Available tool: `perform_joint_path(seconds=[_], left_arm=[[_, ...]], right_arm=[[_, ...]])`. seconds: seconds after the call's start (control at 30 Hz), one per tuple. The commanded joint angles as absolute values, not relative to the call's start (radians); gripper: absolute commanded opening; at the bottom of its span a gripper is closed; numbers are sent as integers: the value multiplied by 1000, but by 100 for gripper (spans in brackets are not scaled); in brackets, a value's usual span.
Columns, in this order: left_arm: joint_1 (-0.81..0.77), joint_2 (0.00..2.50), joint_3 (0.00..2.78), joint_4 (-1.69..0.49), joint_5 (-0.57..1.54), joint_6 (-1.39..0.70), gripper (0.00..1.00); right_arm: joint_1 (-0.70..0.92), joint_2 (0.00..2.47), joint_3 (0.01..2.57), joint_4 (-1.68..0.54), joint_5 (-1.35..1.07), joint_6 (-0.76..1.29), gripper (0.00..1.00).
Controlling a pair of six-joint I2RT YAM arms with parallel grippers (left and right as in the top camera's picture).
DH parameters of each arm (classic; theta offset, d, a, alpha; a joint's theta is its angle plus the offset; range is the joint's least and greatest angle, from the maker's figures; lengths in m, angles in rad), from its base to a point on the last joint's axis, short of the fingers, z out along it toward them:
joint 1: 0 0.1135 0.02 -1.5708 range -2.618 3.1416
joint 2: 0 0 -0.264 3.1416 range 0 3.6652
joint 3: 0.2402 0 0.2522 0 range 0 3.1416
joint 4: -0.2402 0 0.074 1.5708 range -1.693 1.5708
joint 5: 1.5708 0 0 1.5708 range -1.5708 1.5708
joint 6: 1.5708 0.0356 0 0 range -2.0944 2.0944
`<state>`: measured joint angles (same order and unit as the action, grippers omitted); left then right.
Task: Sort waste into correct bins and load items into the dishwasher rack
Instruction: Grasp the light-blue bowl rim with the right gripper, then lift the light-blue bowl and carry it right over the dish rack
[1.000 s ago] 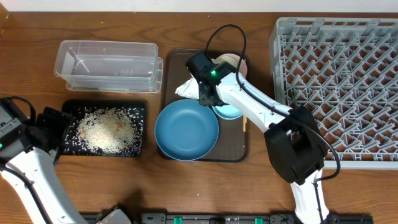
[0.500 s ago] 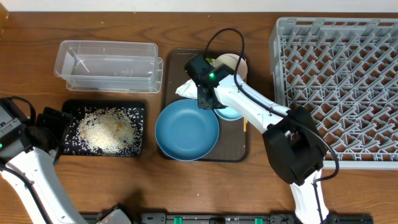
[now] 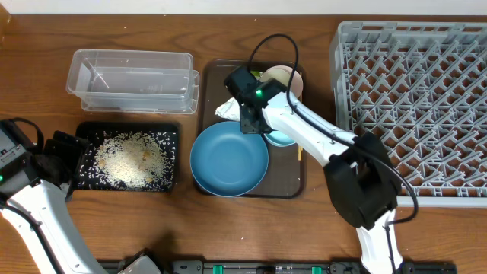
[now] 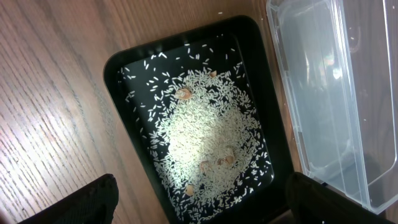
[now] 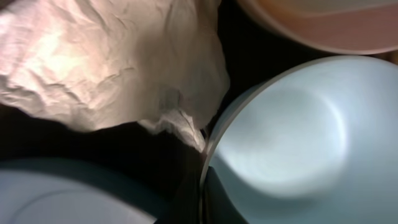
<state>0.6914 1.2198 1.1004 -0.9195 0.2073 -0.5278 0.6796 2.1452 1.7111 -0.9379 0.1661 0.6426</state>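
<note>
Nearest, the left gripper [image 4: 200,186] hangs wide open and empty over the black tray [image 4: 111,81] holding the rice [image 4: 208,137]. Beyond the large dark blue bowl [image 3: 228,160], the right gripper [image 5: 200,193] is closed where the crumpled napkin [image 5: 112,62] meets the rim of the small light blue bowl [image 5: 292,137]. Risk: the pinch on that rim could drag the bowl against the cup [image 3: 283,76], and a thin rim hold may slip. Of the two, it grips the bowl. Farthest lie the clear container [image 3: 129,76] and the rack [image 3: 415,106]. Chopsticks show only in part; a wrapper cannot be made out.

Matt crumpled paper napkin [image 5: 112,68], smooth light blue bowl [image 5: 292,137], grained wooden table [image 4: 43,93].
</note>
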Motion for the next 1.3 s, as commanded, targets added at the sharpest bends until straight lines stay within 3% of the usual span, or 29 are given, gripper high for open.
perform_joint_path(seconds=[0.0, 0.37, 0.57, 0.93, 1.27], left_arm=[[695, 1222, 1117, -923, 208, -537, 88], [695, 1222, 1117, -923, 208, -537, 88], [695, 1222, 1117, -923, 208, -537, 88], [695, 1222, 1117, -923, 208, -537, 88], [695, 1222, 1117, -923, 208, -537, 89]], right_arm=[[686, 2057, 1708, -939, 179, 630, 1], [650, 1855, 1708, -943, 167, 540, 1], [534, 1740, 1708, -942, 168, 449, 1], [30, 1655, 1708, -949, 91, 346, 1], [-406, 1656, 1706, -997, -149, 338, 1]])
